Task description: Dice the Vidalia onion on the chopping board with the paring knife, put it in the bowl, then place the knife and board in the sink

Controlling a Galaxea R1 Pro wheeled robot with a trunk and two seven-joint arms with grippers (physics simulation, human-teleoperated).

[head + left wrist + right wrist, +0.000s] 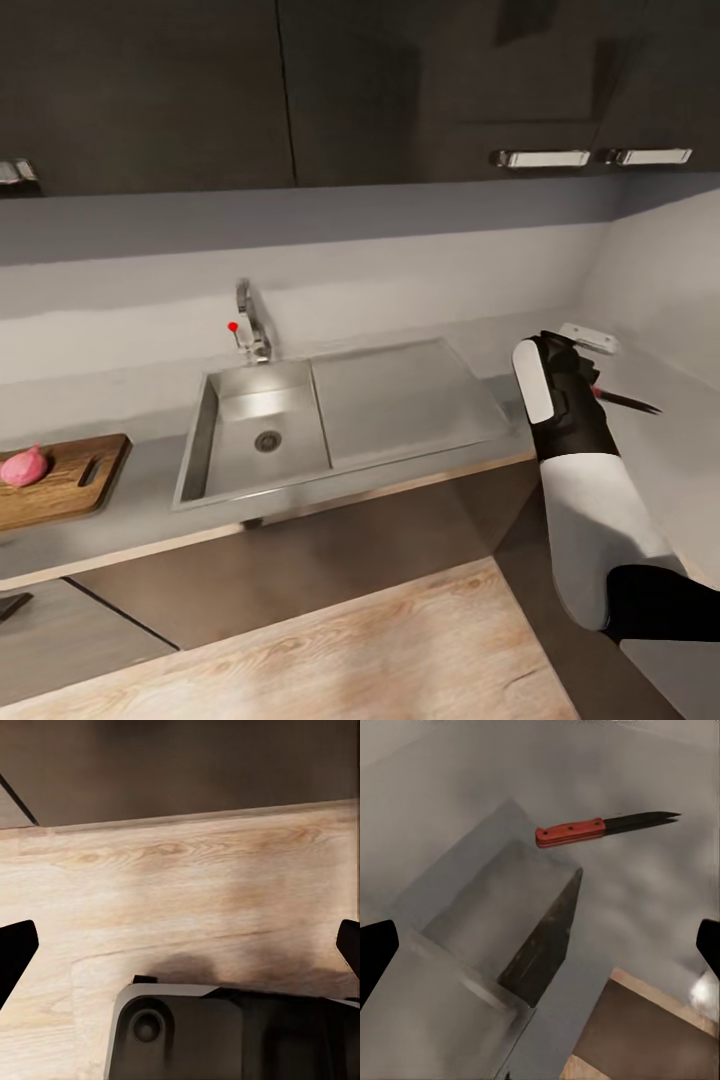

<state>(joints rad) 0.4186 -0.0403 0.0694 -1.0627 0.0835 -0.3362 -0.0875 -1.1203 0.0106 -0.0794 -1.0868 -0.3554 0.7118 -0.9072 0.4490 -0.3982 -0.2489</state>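
The sink (268, 440) sits empty in the grey countertop (130, 480). Left of the sink, the Vidalia onion (24, 466) rests on the chopping board (70, 480). Right of the sink, the paring knife (604, 828) lies flat on the countertop beneath the right gripper (540, 945), jaws spread wide; the left gripper (180, 945) is likewise spread, over wooden floor (180, 892)

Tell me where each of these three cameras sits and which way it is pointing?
Head view: on the robot's head, looking down over the sink, the chopping board with the onion, and its own right arm.
Left wrist view: on the left arm, facing the wood floor; the left tool has its dark fingertips at the edges.
Right wrist view: on the right arm, facing the countertop and knife; the right tool is open.
Shared: head and right wrist views both show the knife.
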